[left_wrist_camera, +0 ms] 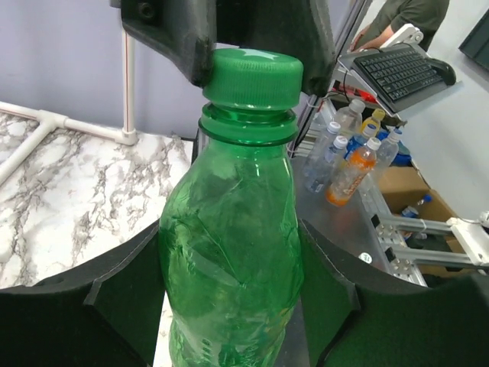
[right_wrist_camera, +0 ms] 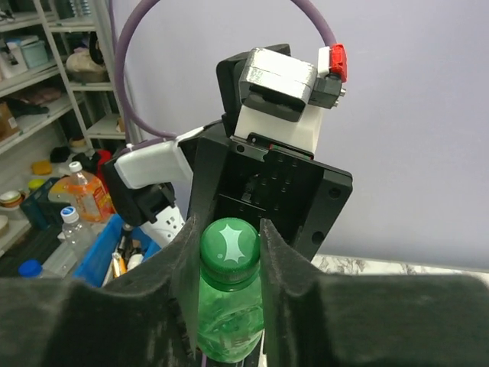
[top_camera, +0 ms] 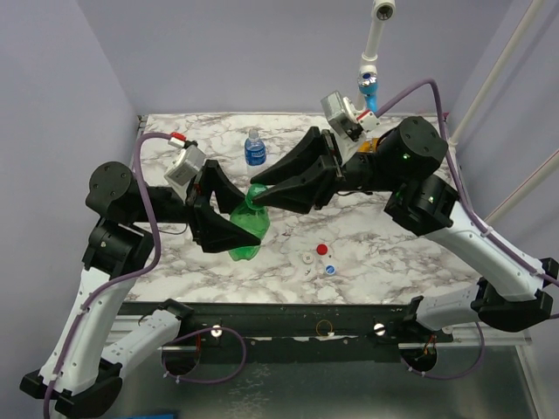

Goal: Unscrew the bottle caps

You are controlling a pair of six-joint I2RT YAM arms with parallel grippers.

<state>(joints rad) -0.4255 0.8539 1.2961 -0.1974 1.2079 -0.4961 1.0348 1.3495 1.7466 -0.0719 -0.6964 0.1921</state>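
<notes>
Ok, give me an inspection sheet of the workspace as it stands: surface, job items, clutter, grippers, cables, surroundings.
Surface: marble table, no spills seen.
Job's things: green bottle with green cap on; blue-label bottle upright at the rear; red cap, white cap and bluish-white cap lying loose near the front.
Clutter: orange item, partly hidden behind the right arm.
Grippers: left gripper shut on the green bottle's body; right gripper opening around the green cap.
Cables: purple cables loop from the wrists, clear of the bottle.
Surroundings: purple walls; white pipe at the rear; spare bottles off the table.
</notes>
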